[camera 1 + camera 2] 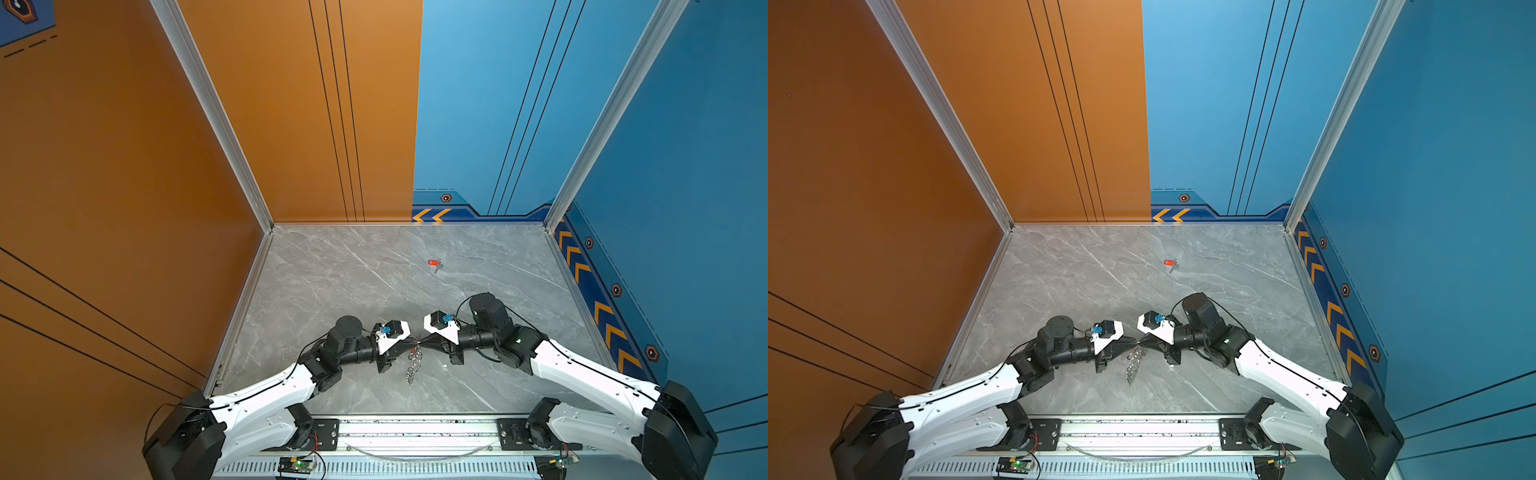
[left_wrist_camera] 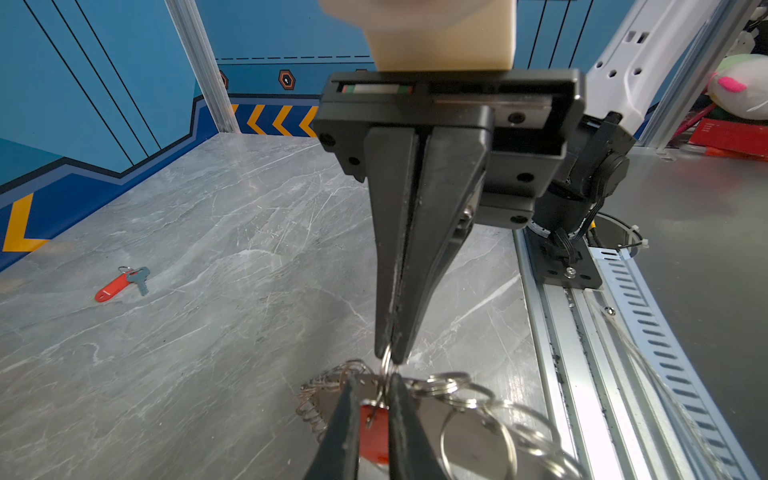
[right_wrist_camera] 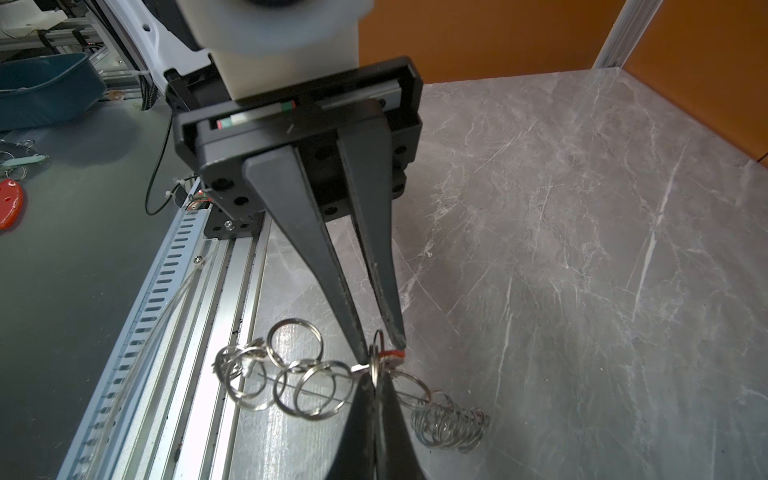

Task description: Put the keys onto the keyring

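Note:
My two grippers meet tip to tip above the front middle of the grey marble table (image 1: 332, 291). My right gripper (image 3: 376, 372) is shut on one silver split ring (image 2: 386, 362) of the keyring (image 1: 412, 368), whose chain of rings hangs clear of the table. My left gripper (image 2: 372, 377) is slightly open at a key's orange-red tag (image 2: 374, 436), pressed right against that ring. The tag (image 3: 390, 354) shows between the left fingertips (image 3: 365, 349). A second key (image 1: 433, 262) with its red tag lies alone farther back on the table, seen in both top views (image 1: 1169, 262).
A metal rail (image 1: 415, 428) runs along the table's front edge, under both arm bases. Orange and blue walls close in the left, back and right sides. Beyond the rail, off the table, sit a teal bin (image 3: 41, 87) and a red oval thing (image 3: 8, 203).

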You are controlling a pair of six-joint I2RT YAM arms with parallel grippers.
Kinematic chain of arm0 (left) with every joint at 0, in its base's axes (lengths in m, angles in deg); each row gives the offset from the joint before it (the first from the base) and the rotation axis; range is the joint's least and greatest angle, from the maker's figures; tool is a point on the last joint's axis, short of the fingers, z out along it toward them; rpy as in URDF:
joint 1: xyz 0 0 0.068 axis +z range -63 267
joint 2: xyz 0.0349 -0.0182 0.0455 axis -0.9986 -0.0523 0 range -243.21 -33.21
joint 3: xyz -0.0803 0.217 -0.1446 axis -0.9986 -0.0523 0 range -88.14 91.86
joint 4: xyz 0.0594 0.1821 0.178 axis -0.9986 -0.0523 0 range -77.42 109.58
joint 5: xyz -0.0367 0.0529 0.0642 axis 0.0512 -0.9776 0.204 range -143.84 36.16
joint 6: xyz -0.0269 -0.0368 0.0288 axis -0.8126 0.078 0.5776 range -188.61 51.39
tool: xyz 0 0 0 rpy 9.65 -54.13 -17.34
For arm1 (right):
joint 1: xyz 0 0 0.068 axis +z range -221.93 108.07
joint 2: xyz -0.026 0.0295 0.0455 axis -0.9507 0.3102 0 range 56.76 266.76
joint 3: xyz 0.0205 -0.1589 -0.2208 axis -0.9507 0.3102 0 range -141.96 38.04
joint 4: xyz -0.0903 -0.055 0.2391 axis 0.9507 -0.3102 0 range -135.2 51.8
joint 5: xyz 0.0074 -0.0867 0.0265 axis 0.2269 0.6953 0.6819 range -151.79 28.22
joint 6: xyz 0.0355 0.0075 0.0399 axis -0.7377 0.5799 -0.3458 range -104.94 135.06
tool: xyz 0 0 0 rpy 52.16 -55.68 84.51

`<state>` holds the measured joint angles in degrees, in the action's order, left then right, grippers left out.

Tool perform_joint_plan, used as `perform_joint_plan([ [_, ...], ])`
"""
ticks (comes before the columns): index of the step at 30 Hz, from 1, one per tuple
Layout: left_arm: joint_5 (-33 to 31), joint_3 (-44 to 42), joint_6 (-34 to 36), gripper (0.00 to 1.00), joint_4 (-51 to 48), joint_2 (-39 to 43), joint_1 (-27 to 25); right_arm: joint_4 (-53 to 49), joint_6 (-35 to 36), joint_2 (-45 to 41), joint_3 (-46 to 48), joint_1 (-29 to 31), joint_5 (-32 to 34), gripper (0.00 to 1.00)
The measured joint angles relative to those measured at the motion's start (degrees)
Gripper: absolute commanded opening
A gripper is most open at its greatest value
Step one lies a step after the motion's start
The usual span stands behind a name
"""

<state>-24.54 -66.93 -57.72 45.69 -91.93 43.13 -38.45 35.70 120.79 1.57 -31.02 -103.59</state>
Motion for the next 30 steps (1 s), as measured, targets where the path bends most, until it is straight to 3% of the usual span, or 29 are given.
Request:
perform_joint_plan([
  [11,0.6,0.0,-0.3,0.08,0.3,-2.0,0.1,5.4,-3.2,-1.1,2.5,-3.0,-2.1,0.00],
  [25,0.7,0.0,-1.0,0.25,0.5,-0.9,0.1,7.4,-4.0,-0.2,2.6,-2.9,-4.5,0.00],
  [30,0.8,0.0,-1.4,0.23,0.8,-0.5,0.3,7.4,-3.8,0.2,2.6,-2.7,-4.5,0.00],
])
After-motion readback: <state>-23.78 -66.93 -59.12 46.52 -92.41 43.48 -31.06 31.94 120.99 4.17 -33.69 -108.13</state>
